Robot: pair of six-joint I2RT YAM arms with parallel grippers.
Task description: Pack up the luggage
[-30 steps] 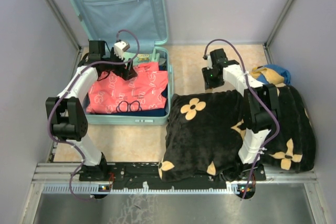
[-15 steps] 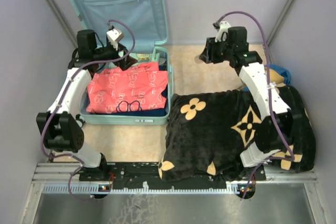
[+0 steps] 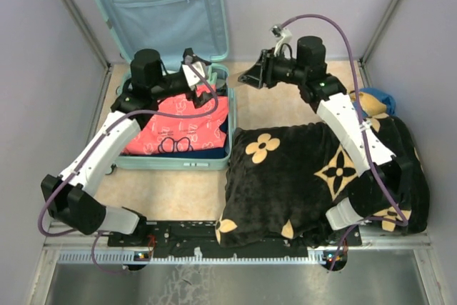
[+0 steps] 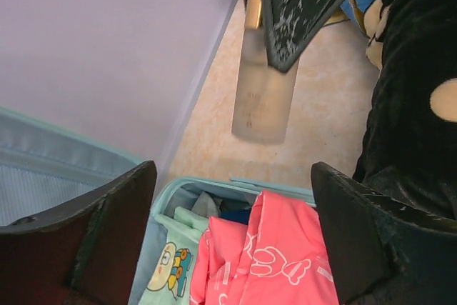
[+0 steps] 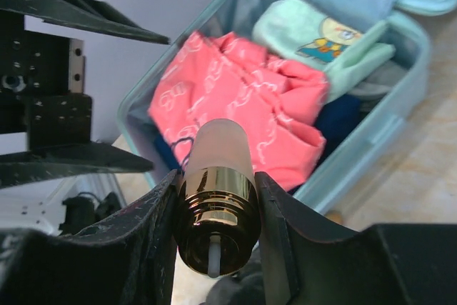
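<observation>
Three lilac walls [image 3: 300,5] enclose beige tabletop [image 3: 268,108]; left gripper [image 4: 232,241] agape, right gripper [image 5: 216,226] clamping bottle [image 5: 218,151].

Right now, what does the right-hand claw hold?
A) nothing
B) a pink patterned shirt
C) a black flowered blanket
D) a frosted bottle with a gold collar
D: the right gripper clamps the frosted bottle with the gold collar between its black fingers.
</observation>
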